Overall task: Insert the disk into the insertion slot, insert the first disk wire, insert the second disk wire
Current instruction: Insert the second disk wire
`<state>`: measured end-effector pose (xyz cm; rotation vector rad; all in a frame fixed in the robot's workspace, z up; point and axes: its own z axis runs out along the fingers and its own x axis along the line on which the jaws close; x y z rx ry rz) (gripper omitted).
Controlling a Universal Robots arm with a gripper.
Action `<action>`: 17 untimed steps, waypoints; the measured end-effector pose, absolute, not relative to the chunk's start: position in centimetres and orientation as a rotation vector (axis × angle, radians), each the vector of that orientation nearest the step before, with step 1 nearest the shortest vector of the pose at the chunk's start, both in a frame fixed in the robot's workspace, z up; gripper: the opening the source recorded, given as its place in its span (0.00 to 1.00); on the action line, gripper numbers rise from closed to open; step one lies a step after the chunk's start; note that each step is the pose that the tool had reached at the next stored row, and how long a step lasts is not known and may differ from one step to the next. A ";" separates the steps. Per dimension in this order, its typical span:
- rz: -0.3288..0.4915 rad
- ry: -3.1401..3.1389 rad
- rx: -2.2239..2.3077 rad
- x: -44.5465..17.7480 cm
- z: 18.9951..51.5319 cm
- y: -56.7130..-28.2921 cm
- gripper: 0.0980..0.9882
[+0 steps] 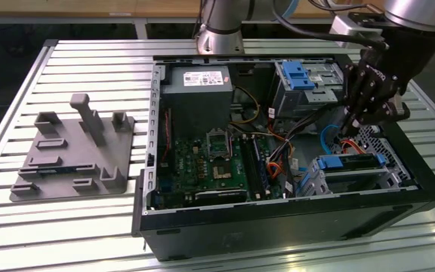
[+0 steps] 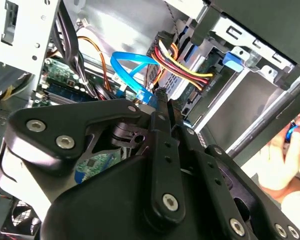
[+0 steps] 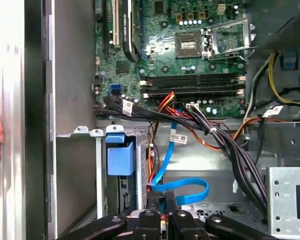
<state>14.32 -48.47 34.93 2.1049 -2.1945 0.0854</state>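
The disk [image 1: 351,162], framed by its blue carrier, is already sitting inside the insertion slot [image 1: 312,182] at the corner of the open computer case [image 1: 293,218] toward the exterior view's right. The gripper [image 1: 351,129] is hanging just above the disk's rear edge, and its fingers [image 3: 155,207] are pinched narrow on the connector end of the blue data cable [image 3: 187,190], which is looping slackly behind them.

The risk here, as I judge it, is misalignment: the fingers are covering the plug, so a slightly tilted connector could be jamming against the port's rim rather than seating. The bundle of red, yellow and black power wires [image 2: 182,62] is crowding the same pocket and could be snagging on the fingers or getting pushed into the port's path. The cable's loop may also be pulling sideways on the plug. A person's hand [image 2: 282,165] is hovering close outside the case wall, near the still arm.
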 end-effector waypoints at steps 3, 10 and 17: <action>0.057 -2.208 2.119 14.4 34.9 -48.9 0.07; 0.002 -2.232 2.144 14.6 34.9 -49.9 0.07; -0.051 -2.255 2.167 14.8 34.8 -51.1 0.07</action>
